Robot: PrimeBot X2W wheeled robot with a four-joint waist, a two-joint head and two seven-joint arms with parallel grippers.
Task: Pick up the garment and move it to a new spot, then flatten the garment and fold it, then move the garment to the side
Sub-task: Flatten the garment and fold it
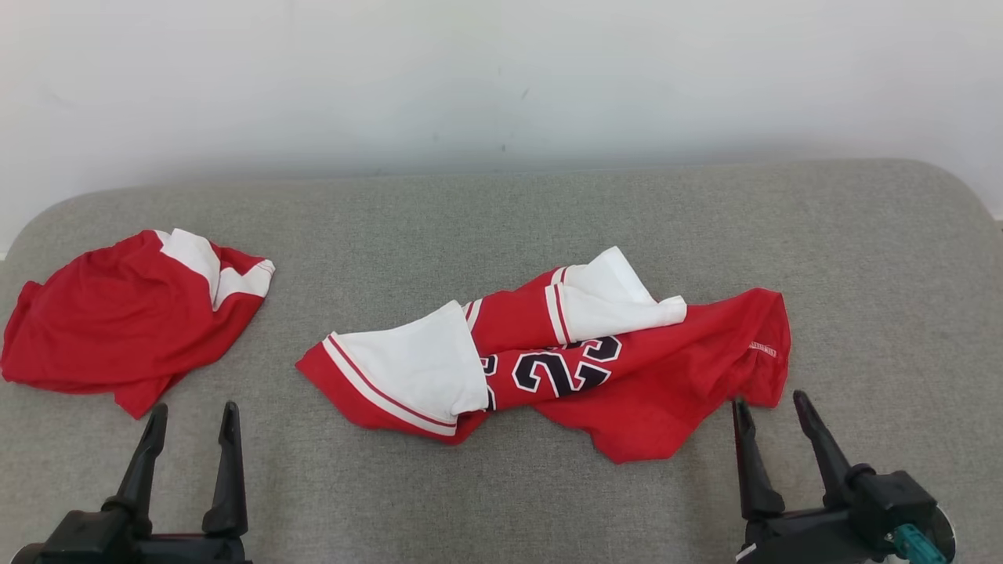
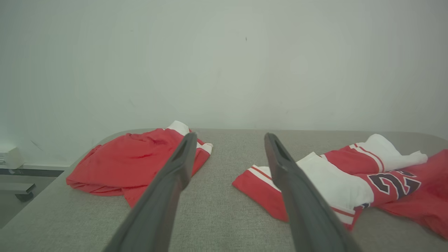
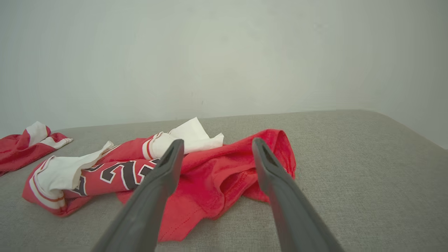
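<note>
A crumpled red garment (image 1: pixel 627 376) with white panels and a dark number lies in the middle of the grey fabric surface (image 1: pixel 501 219). It also shows in the left wrist view (image 2: pixel 395 183) and the right wrist view (image 3: pixel 210 175). My left gripper (image 1: pixel 195 407) stands open near the front left, apart from it, with nothing between its fingers (image 2: pixel 230 135). My right gripper (image 1: pixel 769 399) is open just in front of the garment's right end, and its fingers (image 3: pixel 218 141) point at the red cloth without touching it.
A second red and white garment (image 1: pixel 117 329) lies bunched at the far left of the surface, ahead of the left gripper (image 2: pixel 136 157). A pale wall (image 1: pixel 501 78) rises behind the surface. The surface's corners are rounded, and floor shows beyond its left edge (image 2: pixel 21 196).
</note>
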